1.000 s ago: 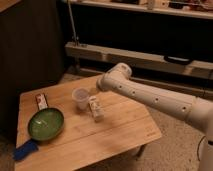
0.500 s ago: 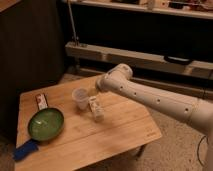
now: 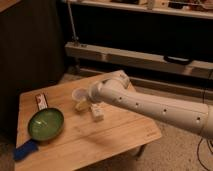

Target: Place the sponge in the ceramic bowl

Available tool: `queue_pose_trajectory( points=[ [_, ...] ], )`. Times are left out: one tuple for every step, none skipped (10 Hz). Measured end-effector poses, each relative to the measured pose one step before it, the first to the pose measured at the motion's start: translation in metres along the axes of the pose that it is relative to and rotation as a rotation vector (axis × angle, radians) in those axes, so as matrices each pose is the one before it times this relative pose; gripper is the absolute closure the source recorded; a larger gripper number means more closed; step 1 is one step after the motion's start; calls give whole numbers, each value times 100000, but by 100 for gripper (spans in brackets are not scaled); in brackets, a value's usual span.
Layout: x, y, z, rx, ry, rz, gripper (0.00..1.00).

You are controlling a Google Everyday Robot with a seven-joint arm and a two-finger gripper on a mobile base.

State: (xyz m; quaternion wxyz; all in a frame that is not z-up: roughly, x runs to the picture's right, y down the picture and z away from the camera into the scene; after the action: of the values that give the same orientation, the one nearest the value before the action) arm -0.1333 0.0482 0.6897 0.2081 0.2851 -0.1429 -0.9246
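The sponge (image 3: 25,149) is a small blue block lying at the table's front left corner, just beside the near rim of the ceramic bowl (image 3: 45,124). That bowl is wide, green and glossy, and sits on the left part of the wooden table (image 3: 115,137). My gripper (image 3: 96,112) hangs over the middle of the table, right of the bowl and well away from the sponge, on a white arm reaching in from the right.
A small translucent white cup (image 3: 79,95) stands just left of the gripper, with a yellowish thing (image 3: 81,105) beside it. A white-and-red box (image 3: 41,101) lies behind the bowl. A dark wall is at the left and shelving stands behind the table.
The arm has risen slightly away from the tabletop. The sponge, bowl, cup and box have not moved.
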Motion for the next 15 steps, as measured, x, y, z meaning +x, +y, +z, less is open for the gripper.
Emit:
queue_pose_trajectory(
  points=[
    [1529, -2715, 310, 4033, 722, -8357, 20],
    [1422, -2085, 524, 3410, 352, -6668, 20],
    [1491, -1996, 830, 3689, -7, -6451, 20],
    [2628, -2724, 1874, 6343, -482, -9143, 20],
    [1532, -1063, 1408, 3260, -529, -4557, 20],
    [2269, -901, 2711, 4668, -1540, -5730, 20],
    [2234, -347, 3347, 5010, -2094, -5646, 20],
    [1427, -173, 2475, 3284, -2235, -4581, 20],
    [831, -241, 1714, 1925, -1834, -2767, 20],
    [1119, -204, 1964, 1935, -2272, -3016, 20],
    [606, -106, 1096, 1005, -1438, -1750, 20],
    [328, -69, 464, 459, -519, -762, 20],
    [8, -13, 156, 42, -344, -97, 20],
    [-452, -82, -286, -206, 30, 794, 20],
    [-1099, -285, -425, 254, 141, -532, 20]
  ],
)
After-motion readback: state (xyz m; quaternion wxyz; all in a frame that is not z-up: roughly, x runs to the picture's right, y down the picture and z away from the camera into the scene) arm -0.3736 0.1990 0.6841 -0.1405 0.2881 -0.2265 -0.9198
